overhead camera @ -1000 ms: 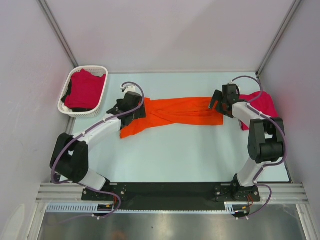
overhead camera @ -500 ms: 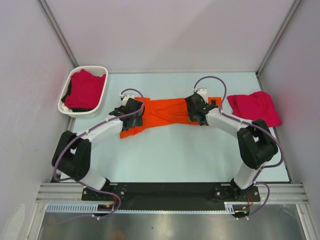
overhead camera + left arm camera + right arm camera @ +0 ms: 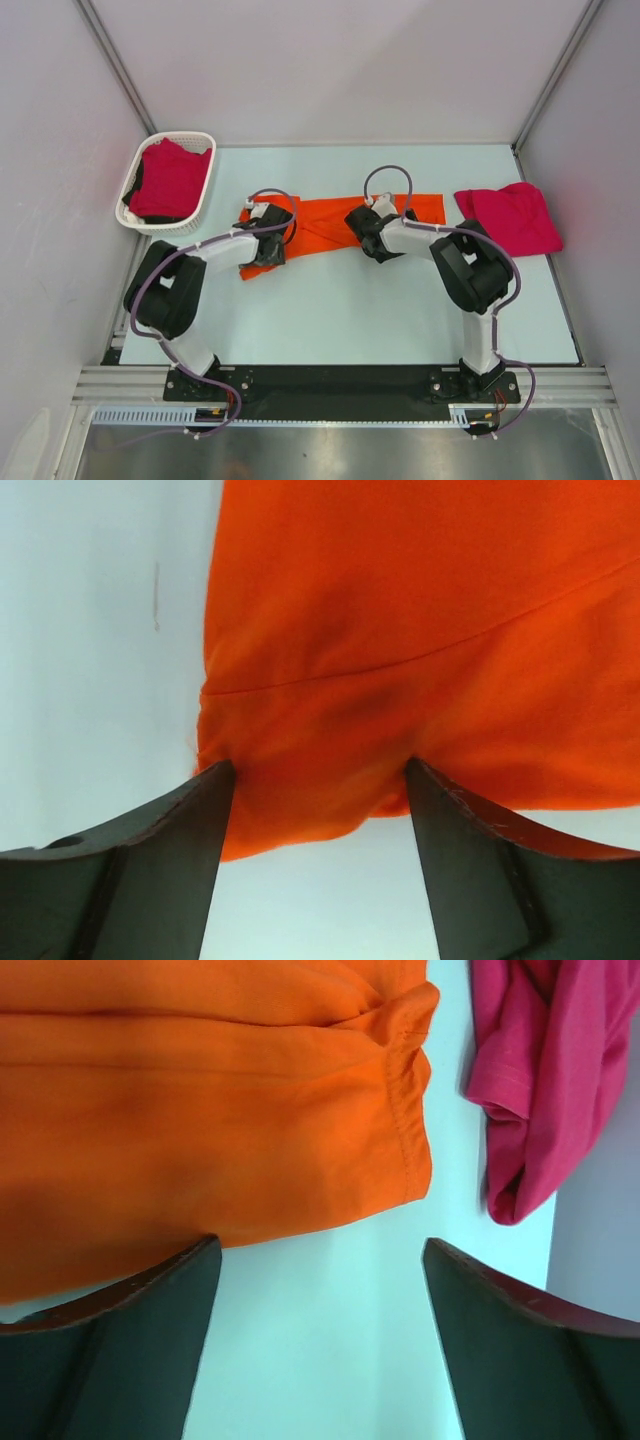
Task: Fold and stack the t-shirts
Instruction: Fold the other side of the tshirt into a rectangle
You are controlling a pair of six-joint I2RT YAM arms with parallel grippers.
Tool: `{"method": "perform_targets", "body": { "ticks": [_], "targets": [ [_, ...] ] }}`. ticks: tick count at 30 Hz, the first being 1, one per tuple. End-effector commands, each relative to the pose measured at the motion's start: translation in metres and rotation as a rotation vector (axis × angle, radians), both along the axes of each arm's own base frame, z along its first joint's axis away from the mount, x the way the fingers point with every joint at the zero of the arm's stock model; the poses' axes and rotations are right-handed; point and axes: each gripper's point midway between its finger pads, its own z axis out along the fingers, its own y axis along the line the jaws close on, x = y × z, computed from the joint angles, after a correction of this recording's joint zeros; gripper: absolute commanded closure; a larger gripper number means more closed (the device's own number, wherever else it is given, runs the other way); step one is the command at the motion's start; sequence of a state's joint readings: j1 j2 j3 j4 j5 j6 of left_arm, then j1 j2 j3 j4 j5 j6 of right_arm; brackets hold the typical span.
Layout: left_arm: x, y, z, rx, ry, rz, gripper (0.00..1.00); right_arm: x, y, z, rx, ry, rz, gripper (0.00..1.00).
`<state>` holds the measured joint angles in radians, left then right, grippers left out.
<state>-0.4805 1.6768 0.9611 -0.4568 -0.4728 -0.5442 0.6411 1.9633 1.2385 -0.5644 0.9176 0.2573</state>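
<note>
The bright orange t-shirt [image 3: 325,222] lies stretched crosswise over the far half of the pale surface [image 3: 350,310], gathered into a narrow, wrinkled band instead of lying flat. In the left wrist view its cloth [image 3: 420,630] is smooth, with one fine seam line running across it and a rounded, folded lower edge. In the right wrist view the shirt [image 3: 200,1110] shows long soft creases and a stitched hem down its right edge, puckered at the top corner.

The left end effector [image 3: 268,245] stands at the shirt's left end with its fingers spread wide [image 3: 320,770], a lobe of orange cloth lying between the tips. The right end effector [image 3: 362,235] is near the right end of the shirt, also wide [image 3: 320,1245]; bare surface shows between its tips.

A crimson-pink t-shirt [image 3: 510,218] lies loosely folded at the far right of the surface, just beside the orange hem but apart from it [image 3: 540,1080]. Another crimson-pink shirt [image 3: 170,180] fills the white lattice basket [image 3: 205,175] at the far left
</note>
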Motion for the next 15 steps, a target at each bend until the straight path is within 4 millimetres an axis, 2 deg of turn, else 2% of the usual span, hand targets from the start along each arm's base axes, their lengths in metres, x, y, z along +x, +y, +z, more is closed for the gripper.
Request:
{"method": "perform_targets", "body": {
  "ticks": [1,2,3,4,5,6,7,9,15],
  "targets": [
    [0.0,0.009,-0.008,0.058,0.022,0.059,0.38,0.006,-0.025,0.0,-0.092,-0.001,-0.086,0.21],
    [0.0,0.01,-0.01,0.069,0.024,0.063,0.46,0.008,-0.028,0.0,-0.099,-0.003,-0.101,0.39],
    [0.0,0.012,-0.01,0.076,0.027,0.075,0.55,0.006,-0.035,0.0,-0.127,-0.002,-0.121,0.69],
    [0.001,0.014,-0.012,0.084,0.03,0.083,0.73,0.007,-0.039,-0.004,-0.132,0.001,-0.14,0.76],
    [0.001,0.018,-0.012,0.096,0.036,0.098,0.83,0.008,-0.048,-0.004,-0.145,0.007,-0.165,0.82],
    [0.001,0.02,-0.012,0.1,0.039,0.106,0.92,0.01,-0.052,-0.005,-0.144,0.013,-0.182,0.93],
    [0.002,0.024,-0.013,0.106,0.042,0.119,1.0,0.009,-0.057,-0.011,-0.148,0.025,-0.201,0.97],
    [0.003,0.03,-0.011,0.119,0.044,0.135,1.0,0.011,-0.067,-0.011,-0.157,0.036,-0.235,1.0],
    [-0.001,0.054,-0.006,0.161,0.051,0.193,1.0,0.008,-0.073,-0.016,-0.18,0.044,-0.253,1.0]
  ]
}}
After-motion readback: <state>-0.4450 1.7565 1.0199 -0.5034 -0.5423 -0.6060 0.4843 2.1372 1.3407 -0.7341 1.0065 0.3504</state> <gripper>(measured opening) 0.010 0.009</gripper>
